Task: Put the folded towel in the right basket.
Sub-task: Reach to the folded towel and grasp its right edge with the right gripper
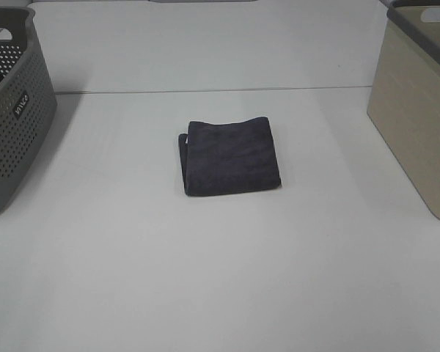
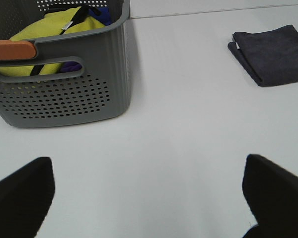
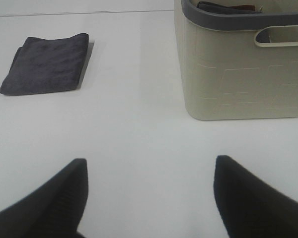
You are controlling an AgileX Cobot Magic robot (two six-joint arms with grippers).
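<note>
A folded dark grey towel (image 1: 230,157) lies flat on the white table (image 1: 205,279), near the middle. It also shows in the left wrist view (image 2: 273,53) and in the right wrist view (image 3: 47,63). The beige basket (image 1: 418,110) with a grey rim stands at the right; in the right wrist view (image 3: 238,69) something dark lies inside it. My left gripper (image 2: 149,198) is open and empty, well short of the towel. My right gripper (image 3: 149,196) is open and empty, between towel and basket, short of both. Neither gripper shows in the exterior view.
A grey perforated basket (image 1: 11,110) stands at the left; in the left wrist view (image 2: 59,84) it holds yellow and dark cloths. A seam (image 1: 205,90) crosses the table behind the towel.
</note>
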